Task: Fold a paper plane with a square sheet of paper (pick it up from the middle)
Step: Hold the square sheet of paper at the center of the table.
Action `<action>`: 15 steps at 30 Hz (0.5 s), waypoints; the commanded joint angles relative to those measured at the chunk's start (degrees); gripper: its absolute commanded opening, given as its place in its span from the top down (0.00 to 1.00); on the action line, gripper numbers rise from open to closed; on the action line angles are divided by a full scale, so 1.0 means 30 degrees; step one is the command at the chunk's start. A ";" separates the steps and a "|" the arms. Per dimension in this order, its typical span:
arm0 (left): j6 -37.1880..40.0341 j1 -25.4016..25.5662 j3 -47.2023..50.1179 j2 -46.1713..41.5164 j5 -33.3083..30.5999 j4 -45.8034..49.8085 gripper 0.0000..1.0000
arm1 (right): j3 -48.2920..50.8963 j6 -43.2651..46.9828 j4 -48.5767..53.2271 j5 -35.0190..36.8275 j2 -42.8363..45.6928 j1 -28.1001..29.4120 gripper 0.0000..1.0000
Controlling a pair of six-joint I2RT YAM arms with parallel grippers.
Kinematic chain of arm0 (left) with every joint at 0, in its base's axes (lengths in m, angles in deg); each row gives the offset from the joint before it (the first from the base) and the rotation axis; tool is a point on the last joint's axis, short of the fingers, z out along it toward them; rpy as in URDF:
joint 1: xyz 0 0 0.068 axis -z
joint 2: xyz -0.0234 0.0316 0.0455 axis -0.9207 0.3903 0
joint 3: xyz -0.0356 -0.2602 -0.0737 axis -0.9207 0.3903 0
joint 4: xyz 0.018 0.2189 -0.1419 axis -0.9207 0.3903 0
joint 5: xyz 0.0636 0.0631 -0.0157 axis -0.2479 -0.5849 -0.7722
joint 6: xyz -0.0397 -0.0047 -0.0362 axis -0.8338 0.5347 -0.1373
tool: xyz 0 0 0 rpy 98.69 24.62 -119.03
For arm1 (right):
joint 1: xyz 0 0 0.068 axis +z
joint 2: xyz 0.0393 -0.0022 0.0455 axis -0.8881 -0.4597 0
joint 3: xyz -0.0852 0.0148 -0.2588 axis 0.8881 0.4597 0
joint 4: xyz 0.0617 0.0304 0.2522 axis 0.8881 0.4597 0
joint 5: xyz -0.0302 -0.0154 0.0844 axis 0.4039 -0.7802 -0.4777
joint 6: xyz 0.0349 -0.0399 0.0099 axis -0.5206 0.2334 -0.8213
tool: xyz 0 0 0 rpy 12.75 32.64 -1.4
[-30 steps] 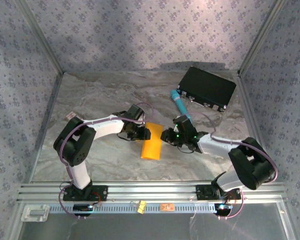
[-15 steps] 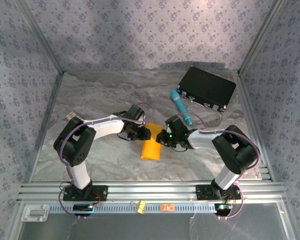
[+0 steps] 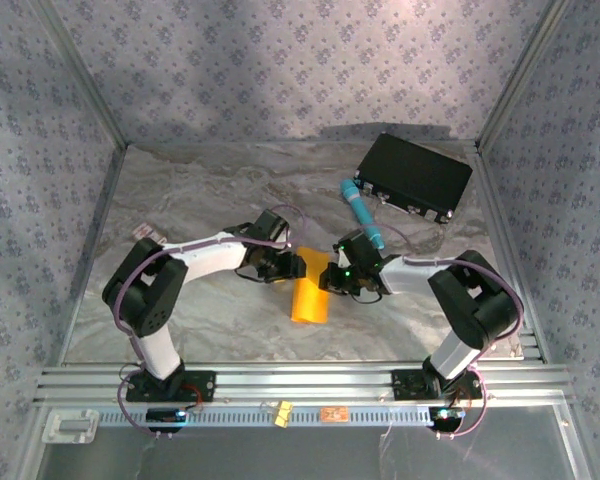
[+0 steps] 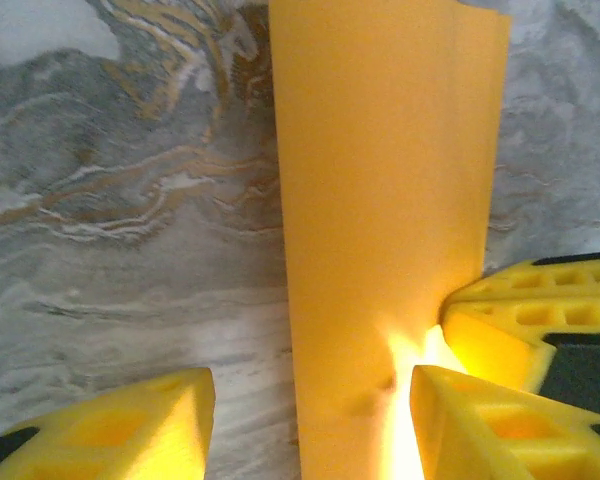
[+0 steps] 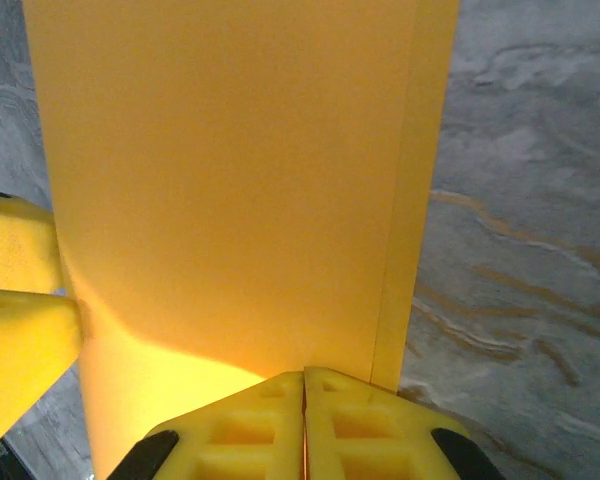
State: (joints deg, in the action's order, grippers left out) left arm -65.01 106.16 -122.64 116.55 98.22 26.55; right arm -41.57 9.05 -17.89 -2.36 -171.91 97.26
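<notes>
Marbled surface [image 3: 180,200] carried folded paper [image 3: 310,300]; right claw [image 3: 332,278] pinched its edge, left claw [image 3: 293,266] stood part open; a sideways pull could tear it.

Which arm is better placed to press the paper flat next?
Right, probably. The right gripper is shut, its tips together over the square sheet of paper, ready to press. The left gripper is open, one finger over the sheet and the other beside it.
</notes>
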 commanded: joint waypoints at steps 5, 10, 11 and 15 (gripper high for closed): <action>-0.1566 0.0176 0.0693 -0.0602 0.1785 -0.1449 0.46 | -0.0591 0.2124 0.2061 -0.1273 -0.0057 -0.0674 0.91; -0.2937 0.0193 0.1515 -0.0646 0.2845 -0.3050 0.47 | -0.0669 0.1940 0.2081 -0.1143 -0.0176 -0.0754 0.90; -0.3204 0.0200 0.1685 -0.0661 0.3084 -0.3450 0.47 | -0.0620 0.1834 0.2060 -0.1052 -0.0187 -0.0750 0.90; -0.3324 0.0441 0.1915 -0.0561 0.2747 -0.3500 0.49 | -0.0384 0.1504 0.1772 -0.0895 -0.0190 -0.0735 0.90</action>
State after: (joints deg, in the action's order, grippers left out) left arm -73.41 106.82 -117.26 116.37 105.20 18.29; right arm -42.49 13.62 -13.98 -5.03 -171.89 95.32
